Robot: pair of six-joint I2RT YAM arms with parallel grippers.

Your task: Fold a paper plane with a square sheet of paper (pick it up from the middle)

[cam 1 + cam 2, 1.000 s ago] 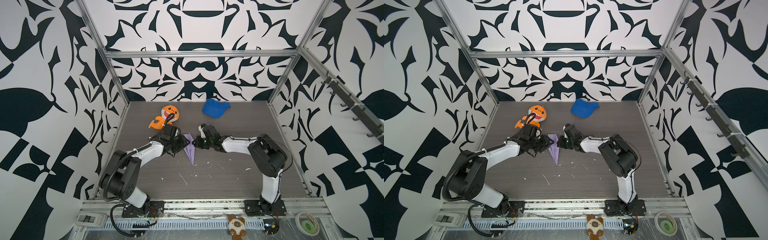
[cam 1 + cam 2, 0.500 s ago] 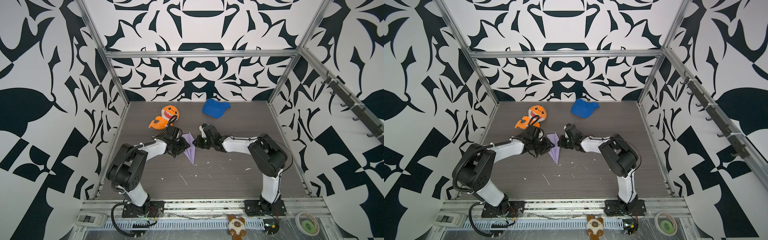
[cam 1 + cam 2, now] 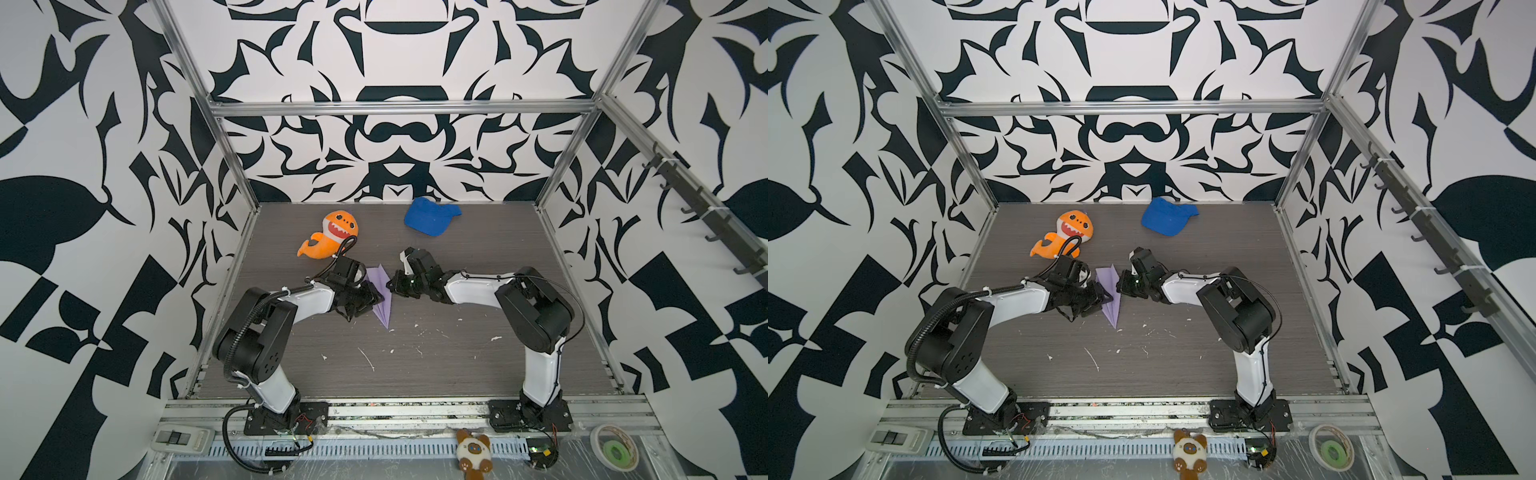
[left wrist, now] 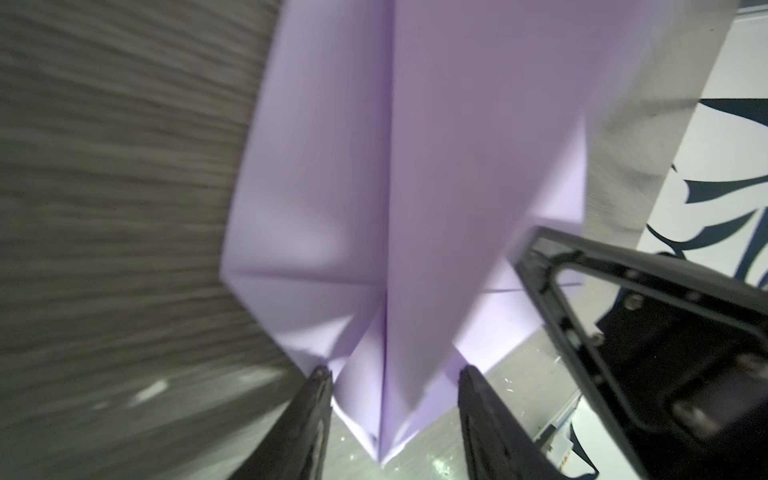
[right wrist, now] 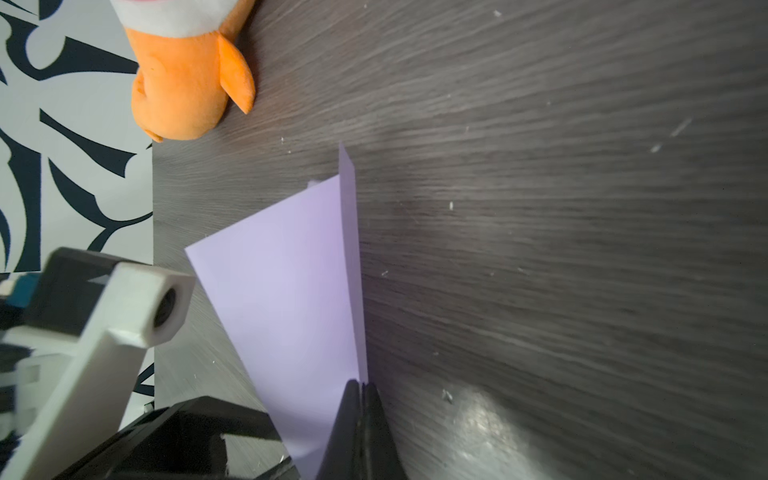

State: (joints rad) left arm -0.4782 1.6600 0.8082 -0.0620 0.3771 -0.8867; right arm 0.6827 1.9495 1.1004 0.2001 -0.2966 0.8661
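On the near metal rail [image 3: 415,411], outside the table, one small brown-and-white plush toy [image 3: 473,451] and one roll of tape with a green core [image 3: 614,451] are seen. Two black-and-white arms are mounted there, the left arm [image 3: 266,332] and the right arm [image 3: 536,316].

Beyond them, the near half of the dark grey wood-grain table [image 3: 457,365] is marked only by several small white scraps [image 3: 368,359], so wide room for moving is offered between the two arms.

At the middle of the table one pale-lavender paper plane [image 3: 385,309], a narrow folded dart, is found. Its point is turned to the near side and its wide tail to the far side. It is reached from the left by the left gripper [image 4: 393,374], whose jaws are held spread with part of the plane between them; whether it is pressed by them cannot be told. From the right it is met by the right gripper [image 5: 361,388], whose jaws are pressed together, pinching a thin raised fold of the plane.

Farther, towards the left edge, one orange plush shark [image 3: 332,237] is laid, apart from the plane. One blue fabric cap [image 3: 430,216] is placed close to the far edge, right of the middle. Bare wood grain is seen between the right arm and the right edge.
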